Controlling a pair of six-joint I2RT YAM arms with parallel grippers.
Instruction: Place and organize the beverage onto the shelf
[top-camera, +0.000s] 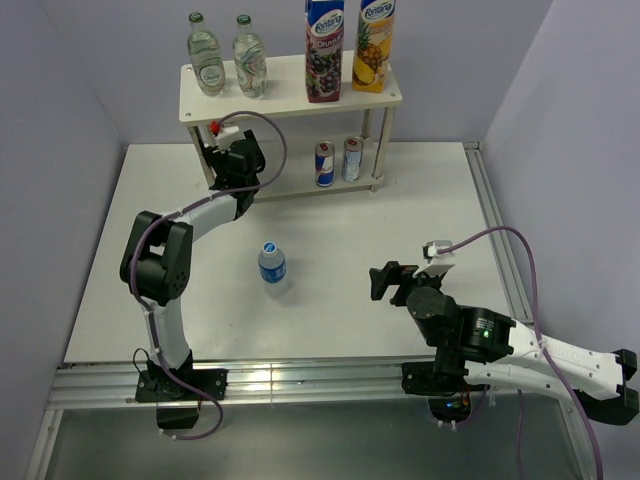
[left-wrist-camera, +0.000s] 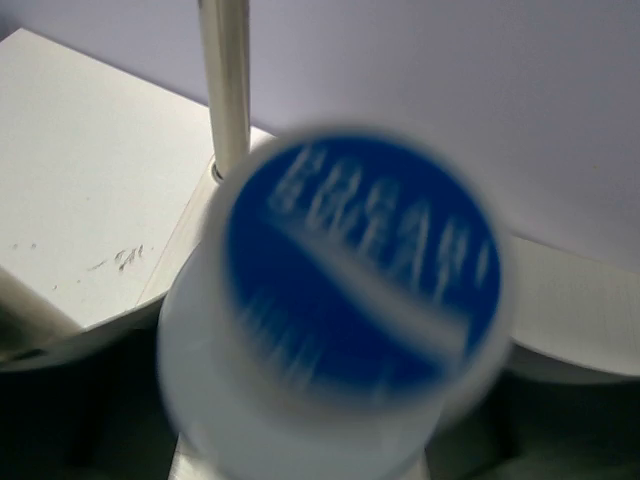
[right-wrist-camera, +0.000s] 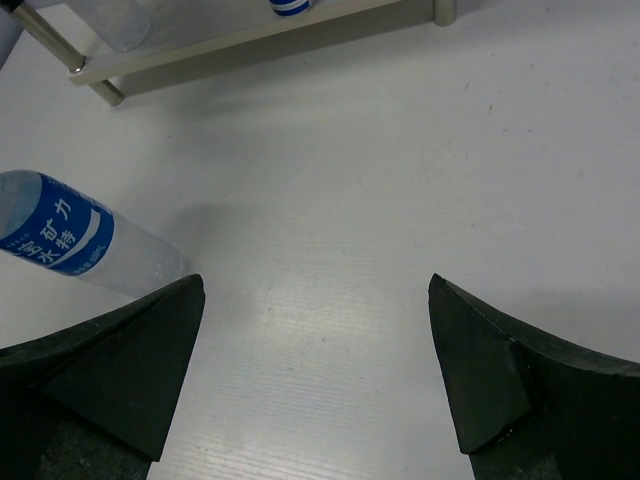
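The cream-white shelf (top-camera: 290, 98) stands at the back. Its top board holds two glass bottles (top-camera: 207, 55) and two juice cartons (top-camera: 325, 50). Two cans (top-camera: 337, 162) stand on the lower board. My left gripper (top-camera: 232, 160) reaches into the left of the lower tier. In the left wrist view a blurred white bottle with a blue cap (left-wrist-camera: 360, 270) fills the frame beside a shelf post (left-wrist-camera: 225, 90) between my dark fingers. A small water bottle with a blue label (top-camera: 272, 264) stands on the table; it also shows in the right wrist view (right-wrist-camera: 60, 235). My right gripper (top-camera: 390, 282) is open and empty to its right.
Grey walls close the table on the left, back and right. A metal rail (top-camera: 300, 378) runs along the near edge. The right arm's cable (top-camera: 520, 260) loops over the table's right side. The shelf's lower board (right-wrist-camera: 250, 45) shows far ahead in the right wrist view.
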